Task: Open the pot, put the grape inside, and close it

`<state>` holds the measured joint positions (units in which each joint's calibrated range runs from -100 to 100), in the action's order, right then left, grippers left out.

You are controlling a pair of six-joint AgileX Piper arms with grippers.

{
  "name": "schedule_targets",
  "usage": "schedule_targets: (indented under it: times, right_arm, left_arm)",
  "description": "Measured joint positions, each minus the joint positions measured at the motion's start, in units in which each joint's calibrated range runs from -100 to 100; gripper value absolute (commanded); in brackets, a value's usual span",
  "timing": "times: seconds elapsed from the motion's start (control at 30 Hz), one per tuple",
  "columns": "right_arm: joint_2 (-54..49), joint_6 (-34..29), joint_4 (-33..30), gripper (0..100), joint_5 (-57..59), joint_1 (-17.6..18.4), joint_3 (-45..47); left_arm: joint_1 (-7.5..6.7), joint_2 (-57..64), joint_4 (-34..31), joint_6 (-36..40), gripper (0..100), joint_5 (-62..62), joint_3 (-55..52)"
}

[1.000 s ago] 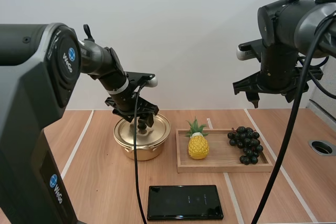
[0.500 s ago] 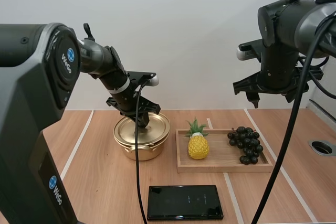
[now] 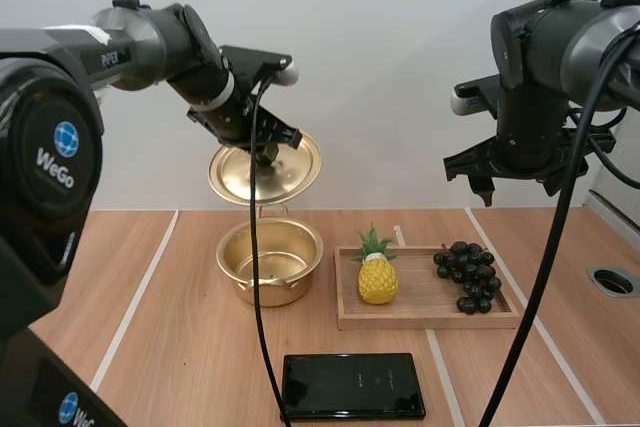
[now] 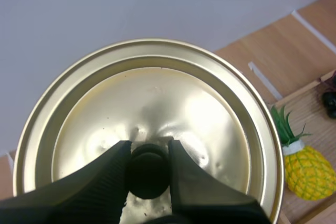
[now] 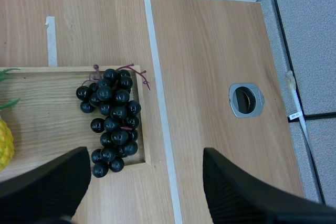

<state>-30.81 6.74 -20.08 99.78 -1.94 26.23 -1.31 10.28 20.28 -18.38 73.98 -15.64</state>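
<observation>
High view: left claw holds lid aloft at 12 o'clock of open pot; grapes sit on tray at pot's 3 o'clock. Left wrist: tips pinch lid knob. Right wrist: right claw spread, empty, over grapes. Opening done; loading, closing remain.

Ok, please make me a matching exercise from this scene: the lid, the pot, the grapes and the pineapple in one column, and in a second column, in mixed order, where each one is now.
Column one
1. lid
2. pot
3. bunch of grapes
4. pineapple

Column two
a. at the right end of the wooden tray
b. held in the air by the left gripper, pinched at its knob
c. standing open on the table, left of the wooden tray
d. at the left end of the wooden tray

Pairs: 1-b, 2-c, 3-a, 4-d
</observation>
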Motion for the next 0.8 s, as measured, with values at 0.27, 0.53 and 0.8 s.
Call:
schedule_targets:
  times: [0.27,0.53,0.8]
  right_arm:
    - [0.00,0.00,0.00,100,0.00,0.00,0.00]
    - [0.00,0.93,0.00,100,0.00,0.00,0.00]
    - [0.00,1.10,0.00,100,-0.76,0.00,0.00]
  left_arm:
    - [0.14,11.67,-0.55,3.91,1,-2.40,10.36]
    - [0.14,18.80,-1.79,5.88,1,-4.79,18.87]
    - [0.14,22.79,-7.14,12.31,1,-5.16,26.52]
